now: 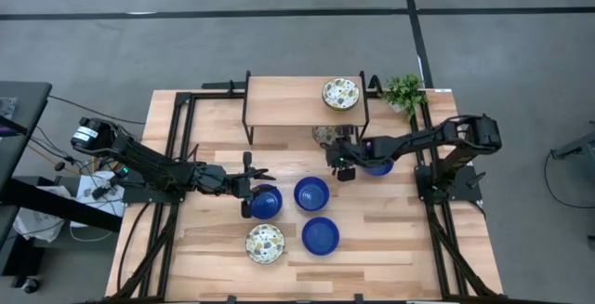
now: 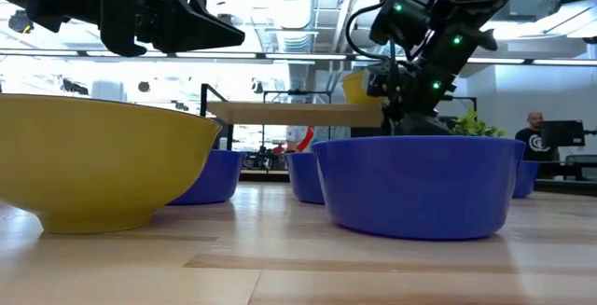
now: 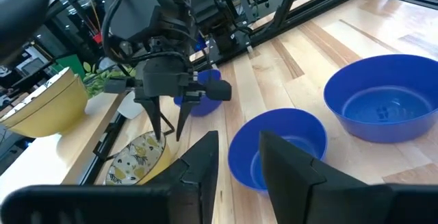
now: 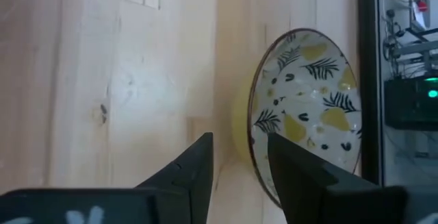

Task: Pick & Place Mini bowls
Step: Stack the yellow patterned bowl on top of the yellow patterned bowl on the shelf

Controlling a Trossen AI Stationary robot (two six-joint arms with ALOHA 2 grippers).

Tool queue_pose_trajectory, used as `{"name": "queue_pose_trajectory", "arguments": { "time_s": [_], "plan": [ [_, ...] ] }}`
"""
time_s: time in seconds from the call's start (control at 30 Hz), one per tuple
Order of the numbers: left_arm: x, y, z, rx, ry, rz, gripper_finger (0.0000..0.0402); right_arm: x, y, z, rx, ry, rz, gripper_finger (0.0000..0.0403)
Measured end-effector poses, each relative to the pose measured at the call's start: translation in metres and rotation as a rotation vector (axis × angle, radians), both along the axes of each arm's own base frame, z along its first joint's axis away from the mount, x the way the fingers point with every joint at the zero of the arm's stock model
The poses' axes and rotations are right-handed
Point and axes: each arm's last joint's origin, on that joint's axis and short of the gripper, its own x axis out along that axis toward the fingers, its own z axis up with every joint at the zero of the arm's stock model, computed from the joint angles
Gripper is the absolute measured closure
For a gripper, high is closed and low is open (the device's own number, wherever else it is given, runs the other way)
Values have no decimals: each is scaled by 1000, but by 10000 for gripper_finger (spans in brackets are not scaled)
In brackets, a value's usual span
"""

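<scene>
- So the mini bowls are spread over the wooden table (image 1: 390, 230). Three blue ones sit in a loose cluster mid-table: one (image 1: 265, 200) right by the left arm, one (image 1: 311, 192) in the centre, one (image 1: 320, 235) nearer the front edge.
- A patterned bowl (image 1: 265, 244) with a yellow outside sits at the front, just beside that last blue one.
- Another patterned bowl (image 1: 340, 93) is up on the small raised shelf (image 1: 279, 99).
- A third patterned bowl (image 4: 304, 111) lies under the shelf; from above it's mostly hidden by the shelf edge and the right arm, but the right wrist view shows it clearly.
- A fourth blue bowl (image 1: 379, 167) is half covered by the right arm, only a sliver peeks out. That's seven I can spot; I can't make out an eighth.
- The left gripper (image 1: 253, 185) hangs just above the blue bowl on the left, fingers slightly apart with nothing between them.
- The right gripper (image 1: 340, 163) points down near the under-shelf patterned bowl, fingers a narrow gap apart and empty, not touching the rim as far as I can tell.
- The little green plant (image 1: 405, 90) sits at the back right corner beside the shelf.
- In the low view, a person (image 2: 534, 130) shows far behind, too small to make out much.
</scene>
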Motion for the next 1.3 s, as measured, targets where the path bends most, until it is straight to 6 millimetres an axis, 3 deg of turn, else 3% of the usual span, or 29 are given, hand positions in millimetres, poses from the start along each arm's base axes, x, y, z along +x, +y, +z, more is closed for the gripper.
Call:
{"name": "queue_pose_trajectory", "arguments": {
  "time_s": [0.4,1.3],
  "plan": [
    [0,0,0,0,0,0,295,-1,-20,1,28,-4,-16,275],
    [0,0,0,0,0,0,295,-9,-19,-9,44,42,13,280]
  ]
}}
